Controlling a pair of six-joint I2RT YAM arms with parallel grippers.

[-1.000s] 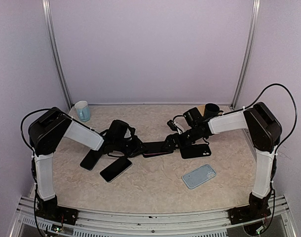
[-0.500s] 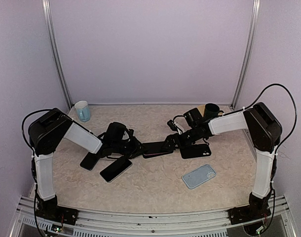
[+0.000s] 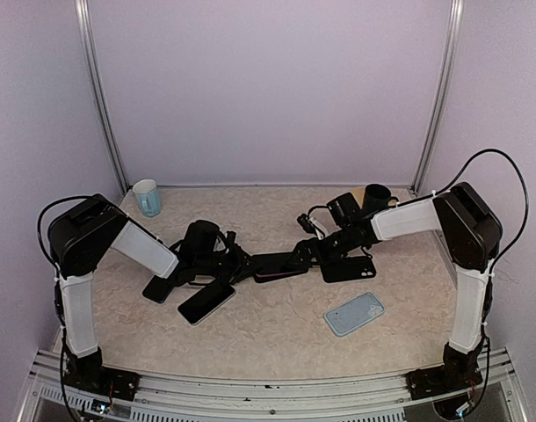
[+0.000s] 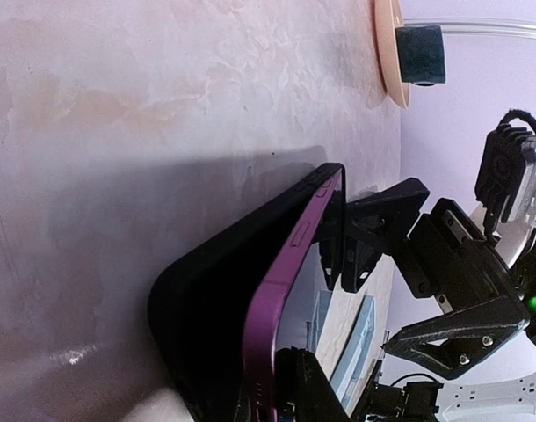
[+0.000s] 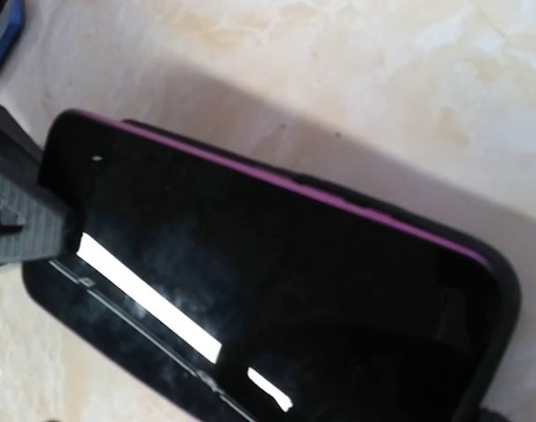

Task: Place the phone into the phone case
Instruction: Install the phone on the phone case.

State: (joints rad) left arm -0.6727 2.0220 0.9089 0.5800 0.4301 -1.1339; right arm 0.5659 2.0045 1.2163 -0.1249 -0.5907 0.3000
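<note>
A phone with a purple rim (image 3: 277, 265) sits in a black case at the table's middle, tilted a little off the surface. In the left wrist view its purple edge (image 4: 281, 272) lies against the black case (image 4: 215, 290). My left gripper (image 3: 242, 264) is closed on its left end, with one finger (image 4: 307, 387) on the screen. My right gripper (image 3: 308, 252) is open at the right end and also shows in the left wrist view (image 4: 360, 233). In the right wrist view the phone's dark screen (image 5: 277, 290) fills the frame and a black gripper finger shows at the left edge.
A black phone (image 3: 206, 301) and another dark one (image 3: 158, 287) lie under the left arm. A black case (image 3: 349, 268) and a light blue case (image 3: 354, 313) lie to the right. A pale blue mug (image 3: 147, 197) and a dark cup (image 3: 376, 194) stand at the back.
My left wrist has turned a little, its fingers still at the phone's end. The phone and the right arm have barely moved.
</note>
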